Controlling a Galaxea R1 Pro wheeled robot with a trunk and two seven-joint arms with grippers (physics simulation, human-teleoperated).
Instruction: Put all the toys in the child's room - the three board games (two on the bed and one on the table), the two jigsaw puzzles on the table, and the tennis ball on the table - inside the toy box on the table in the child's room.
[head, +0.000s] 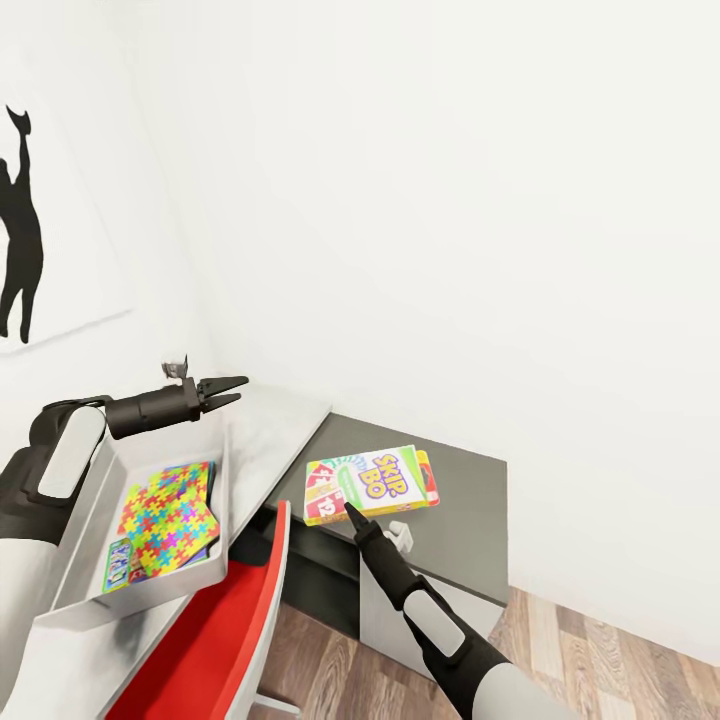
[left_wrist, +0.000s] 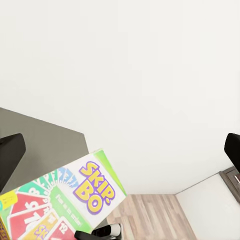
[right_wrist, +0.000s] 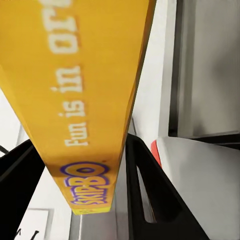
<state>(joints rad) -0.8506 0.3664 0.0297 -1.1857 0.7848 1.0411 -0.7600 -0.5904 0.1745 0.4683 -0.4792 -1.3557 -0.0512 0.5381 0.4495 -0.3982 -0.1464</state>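
Right gripper (head: 348, 510) had its two black fingers (right_wrist: 150, 195) closed on the yellow edge of the Skip-Bo board game (head: 372, 484), seen edge-on in the right wrist view with "Fun is in" printed along it; held by the near edge, likely so the flat box could be lifted off and carried over. Red chair (head: 215, 640) sat just below, between that arm and the toy box (head: 70, 600), and looked like the main thing in the way of a low swing across. Toy box stood on the pale table (head: 275, 425), already holding a jigsaw puzzle (head: 165, 515) on top, with another printed box edge (head: 118, 565) peeking out underneath. Skip-Bo box appeared to be over the lower dark-grey cabinet top (head: 465, 500), whether resting or just raised could not be told. Left gripper (head: 228, 391) hung over the tray's far end, fingers parted, holding nothing. Silhouette poster (head: 20, 250) on the wall beyond.
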